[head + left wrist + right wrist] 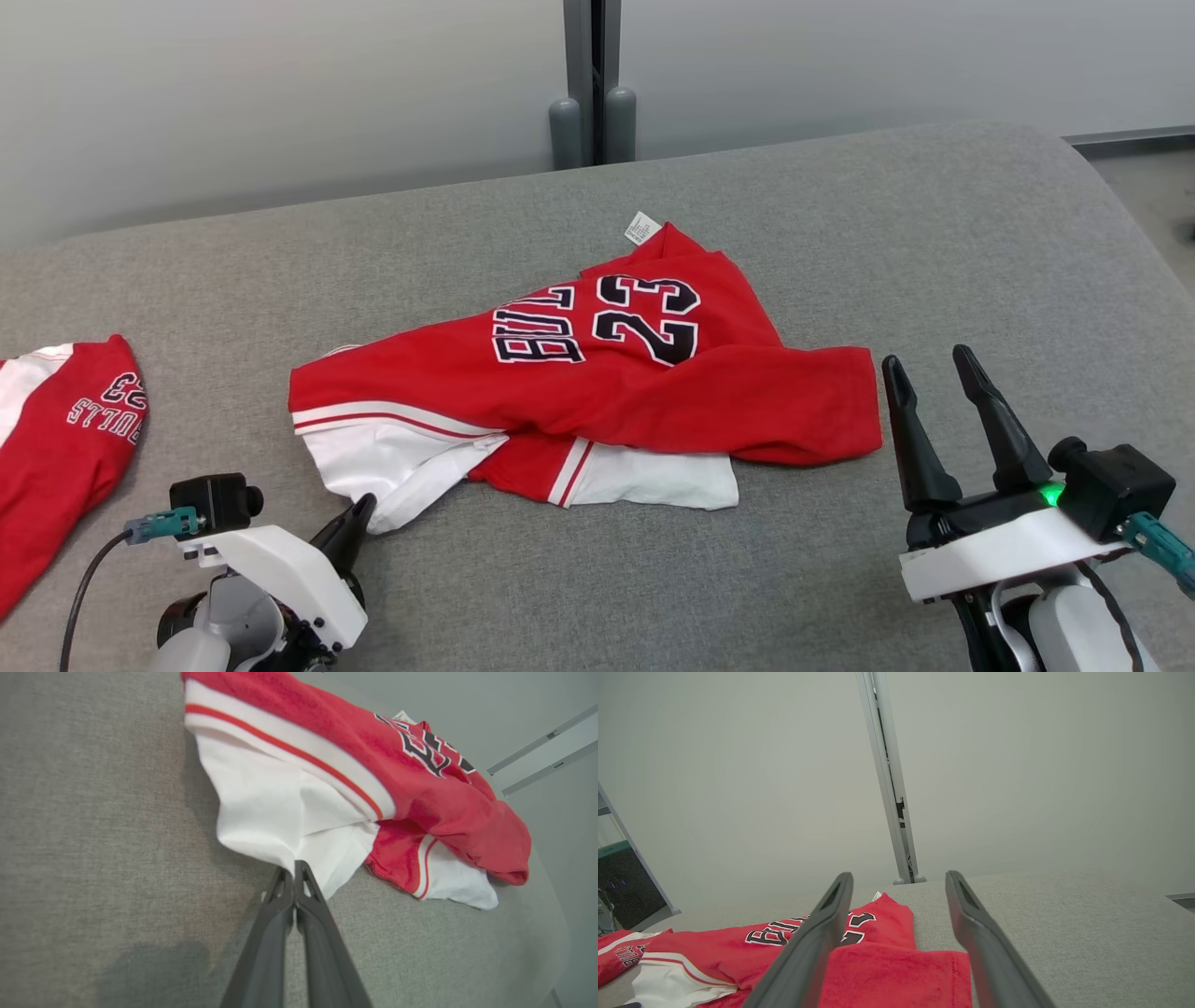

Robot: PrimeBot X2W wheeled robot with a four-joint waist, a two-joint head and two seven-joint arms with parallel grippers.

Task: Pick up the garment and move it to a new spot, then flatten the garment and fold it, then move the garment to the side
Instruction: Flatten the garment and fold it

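Observation:
The garment (597,392) is a red jersey with white panels and black "23" lettering, lying crumpled mid-table. My left gripper (362,509) sits at its near-left white corner. In the left wrist view the garment (327,765) spreads up and to the right, and the left gripper (294,868) has its fingertips pressed together, pinching the tip of the white cloth. My right gripper (929,359) stands open just right of the red hem, holding nothing. In the right wrist view the right gripper (899,877) frames the garment (878,961) below it.
A second red and white jersey (56,439) lies at the table's left edge. The grey padded table (840,233) rounds off at the far right. A grey post (593,84) stands against the wall behind it.

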